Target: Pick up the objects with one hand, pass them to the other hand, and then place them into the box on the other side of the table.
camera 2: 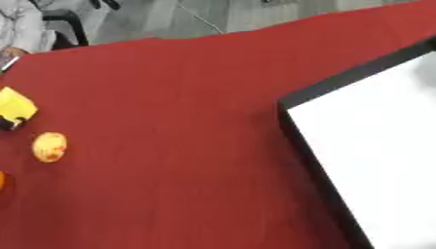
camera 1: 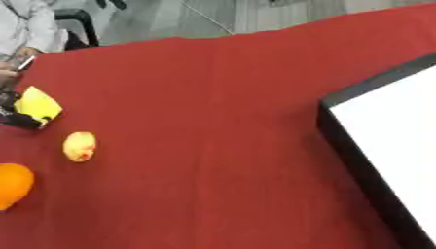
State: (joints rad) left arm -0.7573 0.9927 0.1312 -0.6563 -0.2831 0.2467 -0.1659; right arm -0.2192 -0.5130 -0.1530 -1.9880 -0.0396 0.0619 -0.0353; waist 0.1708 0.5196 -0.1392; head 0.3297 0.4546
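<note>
Lying on the red tablecloth (camera 1: 213, 146), the task's things cluster at the left edge, well apart from the box (camera 1: 400, 146) on the right, which is why each must be carried across and handed over. Nearest, and farthest left of the box, an orange round fruit (camera 1: 12, 185) is cut off by the picture's edge. Just beyond it sits a small yellow fruit with a reddish patch (camera 1: 79, 146), whole and free to grasp. Farther still, a yellow flat piece (camera 1: 38, 104) rests on something black (camera 1: 19, 120); what that black thing is cannot be made out. The box shows only a dark rim and a white inside, its far and right parts cut off. Neither robot hand appears in either view, so whether their fingers are spread or curled cannot be told.
</note>
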